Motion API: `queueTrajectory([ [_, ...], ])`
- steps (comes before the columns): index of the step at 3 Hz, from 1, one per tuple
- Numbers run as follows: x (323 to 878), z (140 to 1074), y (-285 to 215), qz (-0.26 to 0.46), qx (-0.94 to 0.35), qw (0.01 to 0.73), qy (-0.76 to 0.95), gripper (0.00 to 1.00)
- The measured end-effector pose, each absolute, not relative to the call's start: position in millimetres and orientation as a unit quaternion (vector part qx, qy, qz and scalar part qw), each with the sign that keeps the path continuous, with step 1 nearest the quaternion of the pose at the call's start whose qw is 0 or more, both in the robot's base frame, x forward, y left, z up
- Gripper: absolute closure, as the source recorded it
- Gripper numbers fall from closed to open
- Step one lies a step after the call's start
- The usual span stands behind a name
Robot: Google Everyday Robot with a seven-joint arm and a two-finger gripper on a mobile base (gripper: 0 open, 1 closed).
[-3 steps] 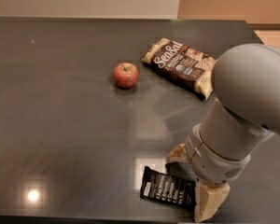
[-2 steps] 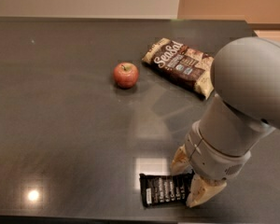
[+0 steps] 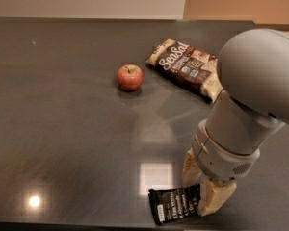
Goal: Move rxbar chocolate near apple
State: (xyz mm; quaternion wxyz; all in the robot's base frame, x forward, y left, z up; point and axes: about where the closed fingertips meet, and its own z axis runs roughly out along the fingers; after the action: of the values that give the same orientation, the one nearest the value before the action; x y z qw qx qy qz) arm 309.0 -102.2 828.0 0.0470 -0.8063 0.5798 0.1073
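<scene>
The gripper [image 3: 200,195] sits low over the dark table [image 3: 62,129], well apart from the apple [image 3: 130,77], nearer to me and off to its right; the rxbar chocolate [image 3: 174,204] lies flat down there too, its right end tucked in at the gripper; whether the pincer has closed on it I cannot tell; the SeaSalt bag [image 3: 185,67] lies near the apple's right side, not touching it.

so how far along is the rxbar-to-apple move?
Done: approach only. The tool is down at the right end of the rxbar chocolate, by the front edge of the table. In hand: the grasp, which I can't confirm. Left: lift and the whole carry; the bar lies far from the apple.
</scene>
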Motion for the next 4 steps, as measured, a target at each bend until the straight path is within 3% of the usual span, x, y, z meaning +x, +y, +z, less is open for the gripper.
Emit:
queueTrajectory([
  [2, 370.4, 866.8, -86.5, 0.084, -0.781, 0.088, 0.613, 1.0],
  [4, 475.9, 891.5, -67.0, 0.061, -0.731, 0.137, 0.666, 1.0],
])
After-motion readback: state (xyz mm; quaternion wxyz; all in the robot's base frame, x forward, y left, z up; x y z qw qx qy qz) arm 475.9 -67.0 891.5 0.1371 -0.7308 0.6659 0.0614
